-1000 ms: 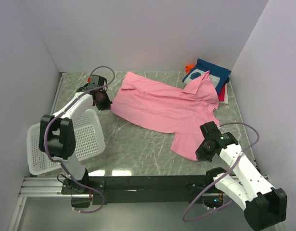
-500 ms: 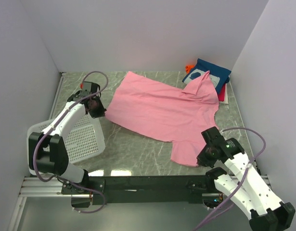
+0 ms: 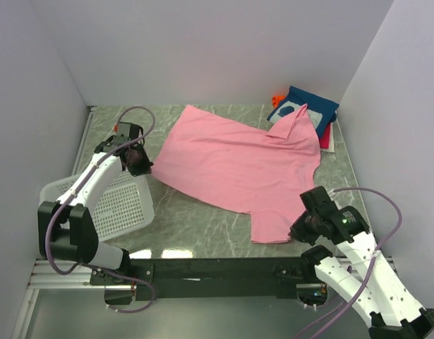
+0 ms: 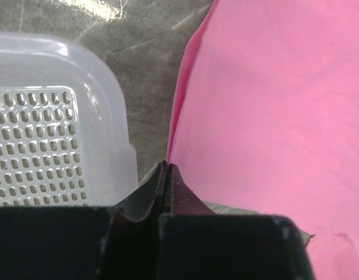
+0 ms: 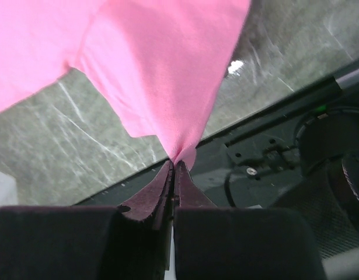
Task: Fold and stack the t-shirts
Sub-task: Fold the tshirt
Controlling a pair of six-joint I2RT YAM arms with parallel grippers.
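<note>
The pink t-shirt (image 3: 234,166) lies spread over the middle of the desk (image 3: 195,222), drawn out between the two hands; the left hand (image 4: 167,170) is clamped shut on the shirt's left edge, the cloth running away from its tips to the right, and it sits just beside the rim of the white mesh basket (image 4: 62,116); the right hand (image 5: 174,166) is pinched shut on the shirt's near right corner, at the near edge of the desk above the dark rail (image 5: 267,157), with the cloth fanning out from its tips; the shirt's far right part peaks up against the folded shirts (image 3: 310,107) in the far right corner, navy blue with white print on top, well apart from both hands
</note>
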